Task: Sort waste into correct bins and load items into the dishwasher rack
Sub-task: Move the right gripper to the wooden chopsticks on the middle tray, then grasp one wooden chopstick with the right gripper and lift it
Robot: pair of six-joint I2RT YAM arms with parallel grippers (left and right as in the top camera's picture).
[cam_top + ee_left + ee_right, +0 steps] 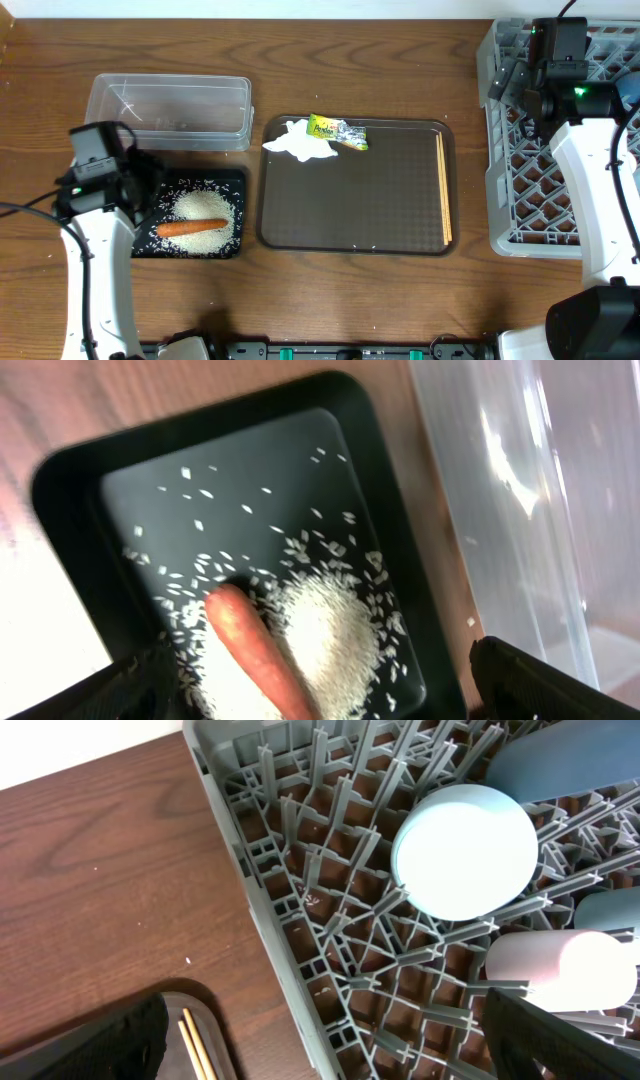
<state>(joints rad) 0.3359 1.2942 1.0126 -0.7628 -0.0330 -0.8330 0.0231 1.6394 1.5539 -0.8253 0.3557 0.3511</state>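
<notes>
The orange carrot [255, 650] lies across the heap of rice [330, 630] in the black tray [228, 180]. My left gripper [320, 695] hangs open just above them, one finger on each side, holding nothing. The clear tub [170, 110] stands behind the black tray. A crumpled tissue [300, 142], a snack wrapper [338, 131] and the chopsticks [443, 190] lie on the brown tray [350, 200]. My right gripper [330, 1050] is open and empty over the left edge of the grey rack [270, 935]. A blue bowl [560, 760], a light-blue cup [465, 850] and a white cup [560, 970] sit in the rack.
Loose rice grains are scattered over the black tray's floor [230, 490]. The rack [500, 200] stands close to the brown tray's right rim. Bare wooden table [350, 60] lies behind the trays.
</notes>
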